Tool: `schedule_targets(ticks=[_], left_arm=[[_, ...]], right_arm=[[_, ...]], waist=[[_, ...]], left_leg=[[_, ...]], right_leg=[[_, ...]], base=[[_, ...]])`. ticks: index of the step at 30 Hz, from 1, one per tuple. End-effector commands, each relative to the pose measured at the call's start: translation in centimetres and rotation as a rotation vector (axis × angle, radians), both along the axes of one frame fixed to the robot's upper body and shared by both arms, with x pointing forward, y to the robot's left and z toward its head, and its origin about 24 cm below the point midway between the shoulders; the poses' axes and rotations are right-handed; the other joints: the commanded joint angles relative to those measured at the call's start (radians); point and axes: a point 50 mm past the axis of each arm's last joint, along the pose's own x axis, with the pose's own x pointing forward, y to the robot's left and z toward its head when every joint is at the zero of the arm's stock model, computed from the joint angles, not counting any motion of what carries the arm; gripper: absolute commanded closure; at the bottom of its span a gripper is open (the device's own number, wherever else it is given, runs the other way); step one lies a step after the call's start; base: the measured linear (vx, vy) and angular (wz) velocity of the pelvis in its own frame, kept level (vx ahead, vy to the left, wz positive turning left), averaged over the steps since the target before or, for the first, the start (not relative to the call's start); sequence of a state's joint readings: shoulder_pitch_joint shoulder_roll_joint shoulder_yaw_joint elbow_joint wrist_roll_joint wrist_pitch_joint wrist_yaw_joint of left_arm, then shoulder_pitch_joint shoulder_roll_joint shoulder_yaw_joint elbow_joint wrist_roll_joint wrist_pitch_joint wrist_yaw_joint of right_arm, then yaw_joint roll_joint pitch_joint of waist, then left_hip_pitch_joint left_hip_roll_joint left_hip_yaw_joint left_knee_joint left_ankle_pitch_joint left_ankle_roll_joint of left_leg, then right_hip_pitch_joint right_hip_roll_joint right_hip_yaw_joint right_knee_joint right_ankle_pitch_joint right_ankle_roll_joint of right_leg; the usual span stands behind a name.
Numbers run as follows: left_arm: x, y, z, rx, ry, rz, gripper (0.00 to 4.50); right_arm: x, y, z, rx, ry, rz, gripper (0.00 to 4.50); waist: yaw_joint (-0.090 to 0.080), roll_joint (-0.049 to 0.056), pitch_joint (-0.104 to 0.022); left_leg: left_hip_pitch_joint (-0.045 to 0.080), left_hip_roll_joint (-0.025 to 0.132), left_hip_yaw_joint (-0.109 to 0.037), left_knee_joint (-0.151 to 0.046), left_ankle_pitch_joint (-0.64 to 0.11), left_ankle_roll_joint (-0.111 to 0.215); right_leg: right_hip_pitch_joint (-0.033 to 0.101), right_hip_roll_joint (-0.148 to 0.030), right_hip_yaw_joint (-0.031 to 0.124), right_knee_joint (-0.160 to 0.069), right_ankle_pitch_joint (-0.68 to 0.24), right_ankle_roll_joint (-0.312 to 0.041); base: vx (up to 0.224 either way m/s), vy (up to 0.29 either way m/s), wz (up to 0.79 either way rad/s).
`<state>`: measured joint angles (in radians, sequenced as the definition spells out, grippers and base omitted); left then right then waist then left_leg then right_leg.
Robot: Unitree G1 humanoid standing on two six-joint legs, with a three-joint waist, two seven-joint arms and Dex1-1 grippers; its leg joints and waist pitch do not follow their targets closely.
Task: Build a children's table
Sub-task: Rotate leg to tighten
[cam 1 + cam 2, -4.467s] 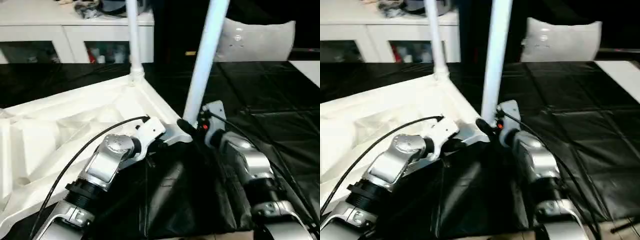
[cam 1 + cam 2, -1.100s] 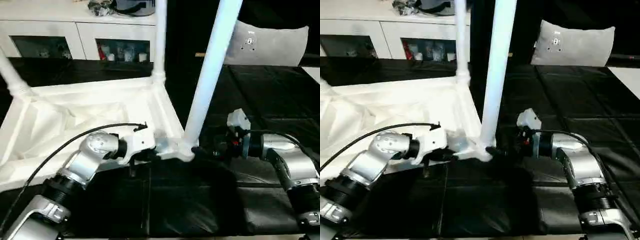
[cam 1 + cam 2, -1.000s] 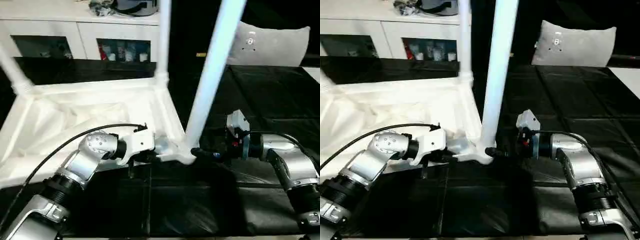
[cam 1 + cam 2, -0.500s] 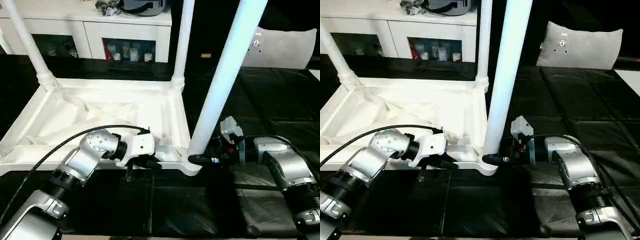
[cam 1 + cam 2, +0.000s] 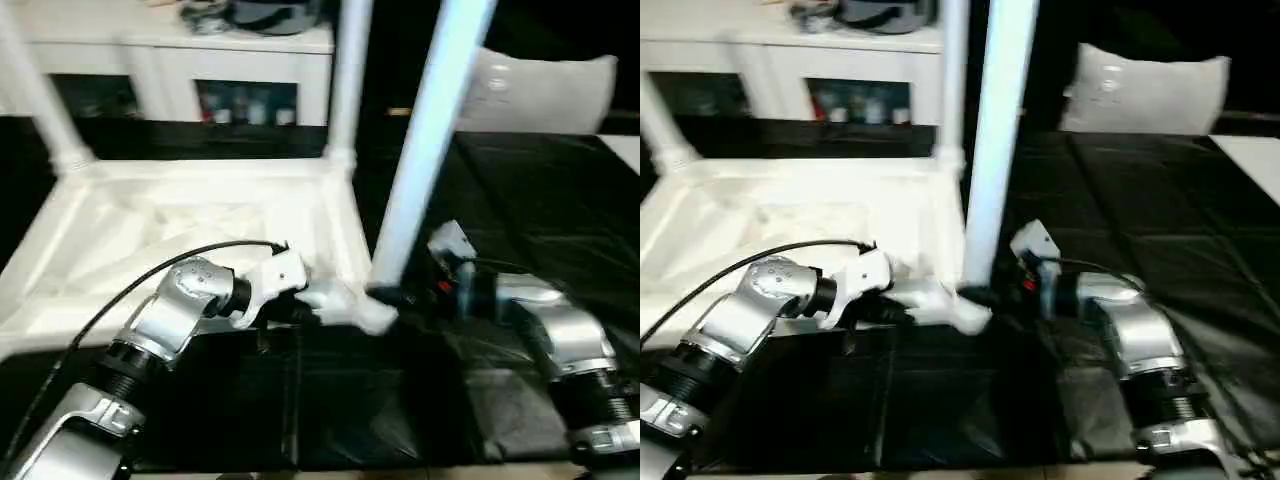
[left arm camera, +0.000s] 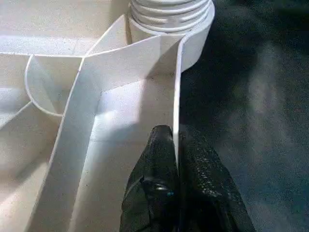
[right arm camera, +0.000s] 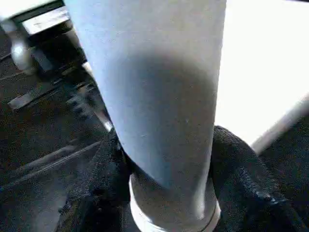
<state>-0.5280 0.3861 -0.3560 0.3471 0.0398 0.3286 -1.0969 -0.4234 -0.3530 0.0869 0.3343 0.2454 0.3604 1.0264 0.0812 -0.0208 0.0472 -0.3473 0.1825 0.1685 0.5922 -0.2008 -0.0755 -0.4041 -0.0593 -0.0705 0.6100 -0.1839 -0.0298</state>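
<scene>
the all-white plastic children's table (image 5: 190, 225) lies upside down on the black tabletop (image 5: 560, 200), legs pointing up. the left gripper (image 6: 177, 145) pinches the thin near rim wall beside the corner socket. the right gripper (image 7: 164, 159) clasps the base of the long tapered near-right leg (image 5: 420, 140), one black finger (image 7: 241, 164) on each side.

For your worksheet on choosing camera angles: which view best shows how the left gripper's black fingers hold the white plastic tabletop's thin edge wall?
The left wrist view: the black fingers pinch the white plastic tabletop's thin edge wall from both sides. In both eye views, the left gripper is plain to see, but its black fingers are small and hard to make out. In the right wrist view, the near white tapered leg blocks it.
</scene>
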Motion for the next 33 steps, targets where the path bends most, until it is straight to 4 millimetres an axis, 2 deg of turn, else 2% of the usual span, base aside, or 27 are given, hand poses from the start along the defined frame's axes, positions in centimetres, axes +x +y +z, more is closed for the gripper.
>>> schedule_targets(ticks=[1,2,3,4,6,8,10,13,16,20,23,26,27,29,33], left_arm=[[0.5,-2.5,1.4,-0.070,-0.054,0.055,4.50],[0.5,-2.5,1.4,-0.070,-0.054,0.055,4.50],[0.9,-3.1,1.4,-0.069,-0.062,0.123,4.50],[1.1,-3.4,1.4,-0.069,-0.067,0.154,4.50],[1.7,-4.4,1.7,-0.084,-0.091,0.236,4.50],[2.0,-5.3,2.0,-0.097,-0.108,0.288,4.50],[2.1,-5.5,2.0,-0.098,-0.117,0.298,4.50],[2.1,-5.3,1.9,-0.072,-0.138,0.300,4.50],[2.2,-4.3,1.6,-0.048,-0.158,0.295,4.50],[2.1,-3.6,1.5,-0.022,-0.170,0.282,4.50],[1.7,-2.4,1.0,0.005,-0.176,0.196,4.50],[1.4,-1.6,0.6,0.018,-0.165,0.134,4.50],[1.2,-1.3,0.6,0.020,-0.167,0.099,4.50],[0.8,-1.0,0.5,0.010,-0.176,0.017,4.50],[0.2,-0.5,0.4,0.009,-0.158,-0.092,4.50]], right_arm=[[0.3,2.1,-1.5,0.004,0.090,-0.090,2.50],[0.3,2.1,-1.5,0.004,0.090,-0.090,2.50],[1.1,3.0,-1.8,-0.003,0.102,-0.197,2.50],[1.5,3.4,-1.9,-0.013,0.106,-0.247,2.50],[2.1,4.7,-1.8,-0.006,0.093,-0.316,2.50],[2.5,5.6,-1.5,0.014,0.068,-0.349,2.50],[2.5,5.8,-1.4,0.024,0.057,-0.348,1.95],[2.3,5.6,-1.2,0.050,0.049,-0.338,1.73],[1.9,4.6,-1.0,0.060,0.017,-0.299,1.38],[1.6,3.7,-0.8,0.068,-0.008,-0.273,0.94],[0.8,1.6,-0.2,0.072,-0.048,-0.165,0.68],[0.6,0.3,0.0,0.041,-0.064,-0.126,0.46],[0.7,-0.3,0.2,0.032,-0.069,-0.115,0.24],[0.7,-1.3,0.5,0.012,-0.079,-0.090,0.14],[0.4,-2.4,0.9,-0.024,-0.092,-0.004,0.03]], waist=[[-0.001,-0.001,-0.049],[-0.009,-0.001,-0.051],[-0.013,-0.002,-0.052],[-0.023,-0.001,-0.051],[-0.035,-0.001,-0.052],[-0.035,-0.002,-0.054],[-0.032,-0.001,-0.057],[-0.031,-0.002,-0.059],[-0.027,0.000,-0.058],[-0.020,0.003,-0.056],[-0.014,-0.002,-0.054],[-0.013,0.001,-0.054],[-0.017,0.000,-0.053],[-0.015,0.000,-0.053],[-0.007,0.002,-0.055]], left_leg=[[-0.006,0.042,-0.018,-0.076,-0.197,0.011],[-0.006,0.040,-0.019,-0.075,-0.199,0.009],[-0.005,0.039,-0.018,-0.073,-0.200,0.011],[-0.007,0.037,-0.017,-0.072,-0.196,0.012],[-0.005,0.035,-0.016,-0.069,-0.198,0.013],[-0.006,0.036,-0.015,-0.068,-0.182,0.022],[-0.006,0.038,-0.015,-0.067,-0.166,0.035],[-0.011,0.039,-0.013,-0.067,-0.131,0.055],[-0.011,0.040,-0.012,-0.066,-0.124,0.064],[-0.008,0.042,-0.012,-0.068,-0.139,0.066],[-0.010,0.042,-0.012,-0.068,-0.154,0.069],[-0.010,0.043,-0.014,-0.069,-0.160,0.074],[-0.011,0.041,-0.013,-0.069,-0.160,0.072],[-0.009,0.041,-0.013,-0.067,-0.169,0.073],[-0.005,0.045,-0.010,-0.067,-0.153,0.073]], right_leg=[[0.053,-0.086,0.047,-0.100,-0.447,-0.111],[0.053,-0.086,0.046,-0.101,-0.452,-0.108],[0.052,-0.085,0.047,-0.102,-0.448,-0.108],[0.050,-0.084,0.048,-0.101,-0.439,-0.113],[0.047,-0.083,0.047,-0.103,-0.438,-0.119],[0.049,-0.084,0.049,-0.102,-0.416,-0.123],[0.050,-0.082,0.050,-0.097,-0.354,-0.136],[0.057,-0.081,0.051,-0.085,-0.238,-0.169],[0.059,-0.083,0.052,-0.084,-0.219,-0.179],[0.058,-0.084,0.052,-0.087,-0.245,-0.172],[0.061,-0.083,0.053,-0.092,-0.289,-0.151],[0.058,-0.084,0.051,-0.092,-0.298,-0.148],[0.058,-0.083,0.051,-0.092,-0.302,-0.150],[0.056,-0.085,0.050,-0.096,-0.326,-0.150],[0.055,-0.085,0.053,-0.087,-0.265,-0.178]], base=[[0.000,0.000,0.00],[0.000,0.000,0.00],[0.000,0.000,0.00],[0.000,0.000,0.00],[0.000,0.000,0.00],[0.000,0.000,0.00],[0.000,0.000,0.00],[0.000,0.000,0.00],[0.000,0.000,0.00],[0.000,0.000,0.00],[0.000,0.000,0.00],[0.000,0.000,0.00],[0.000,0.000,0.00],[0.000,0.000,0.00],[0.000,0.000,0.00]])
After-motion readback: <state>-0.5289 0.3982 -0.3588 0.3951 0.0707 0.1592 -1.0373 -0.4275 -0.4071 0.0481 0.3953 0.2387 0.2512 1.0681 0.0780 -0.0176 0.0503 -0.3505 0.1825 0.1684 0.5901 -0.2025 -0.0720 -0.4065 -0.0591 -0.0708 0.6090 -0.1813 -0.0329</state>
